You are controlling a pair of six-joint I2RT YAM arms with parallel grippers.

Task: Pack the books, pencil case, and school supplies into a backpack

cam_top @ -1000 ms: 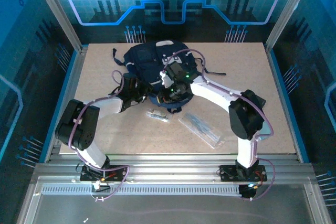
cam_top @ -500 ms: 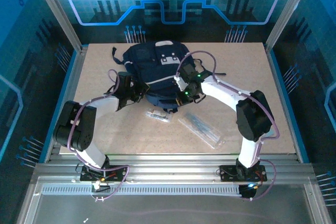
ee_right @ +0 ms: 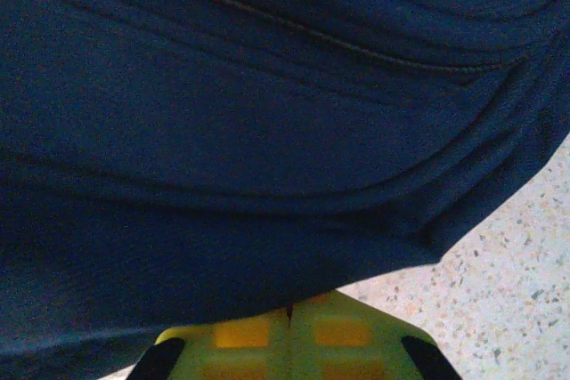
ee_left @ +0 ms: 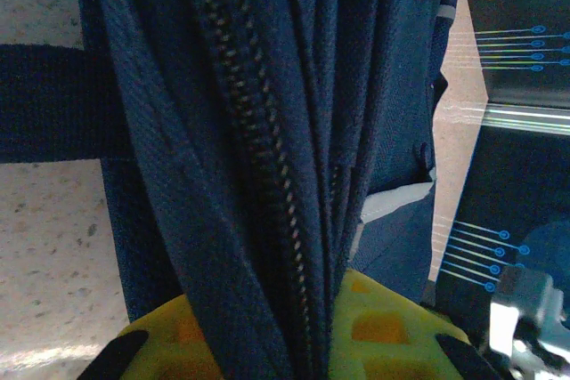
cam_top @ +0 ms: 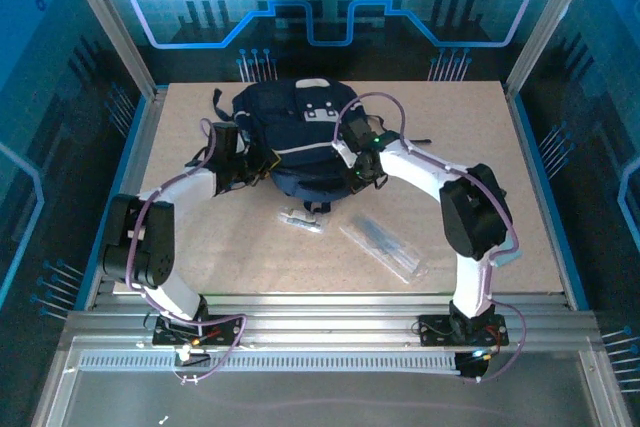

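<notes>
1. Over the last second both arms have drawn apart. The left gripper [cam_top: 258,162] slid toward the left of the frame and the right gripper [cam_top: 357,175] toward the right, off the middle of the backpack [cam_top: 290,122].
2. The backpack sits at upper centre of the table [cam_top: 480,167], its near edge now uncovered.
3. In the left wrist view, the left gripper is nearly closed, pinching a fold of navy fabric with the zipper [ee_left: 258,157] running into it.
4. In the right wrist view, the right gripper [ee_right: 289,335] is fully closed under draped fabric. I cannot tell whether it holds any.
5. I judge I am spreading the bag's mouth.
6. The pencil case [cam_top: 385,247] and school supplies [cam_top: 300,219] lie unpacked at centre, below the bag.
</notes>
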